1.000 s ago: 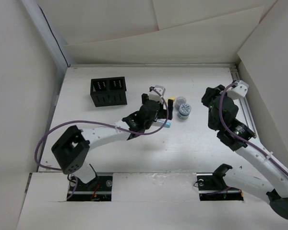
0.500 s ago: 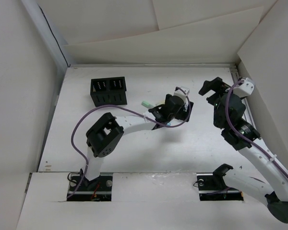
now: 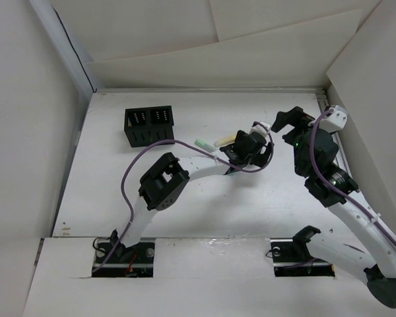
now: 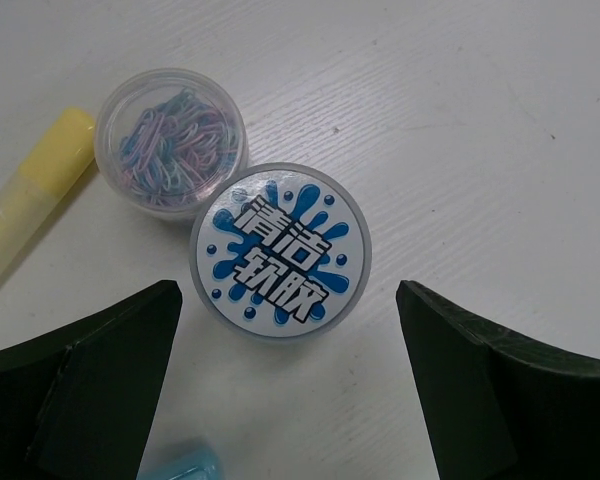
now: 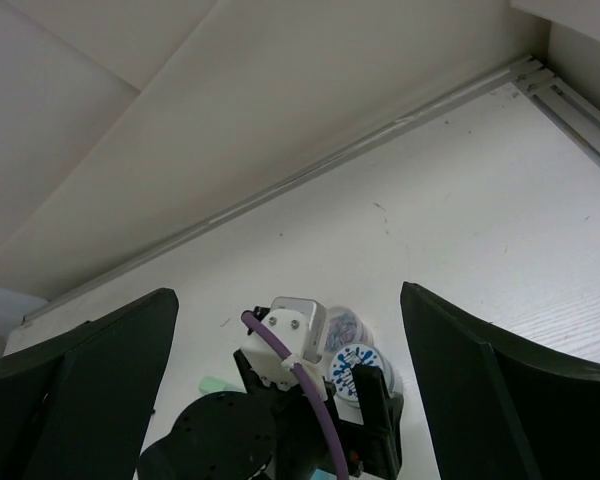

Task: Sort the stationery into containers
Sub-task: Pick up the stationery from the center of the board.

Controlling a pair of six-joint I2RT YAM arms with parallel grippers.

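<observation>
Several white boards point(image 3: 284, 59) enclose white tabletop point(image 3: 119, 191); black organizer point(image 3: 150, 137) back-left.

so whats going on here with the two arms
The left gripper hangs open over a round tub with a blue splash label, one finger on each side, not gripping it. A clear tub of paper clips sits against it, with a yellow marker next to that. The right gripper is open, holding nothing. The black organizer stands apart, toward the far left.
</observation>
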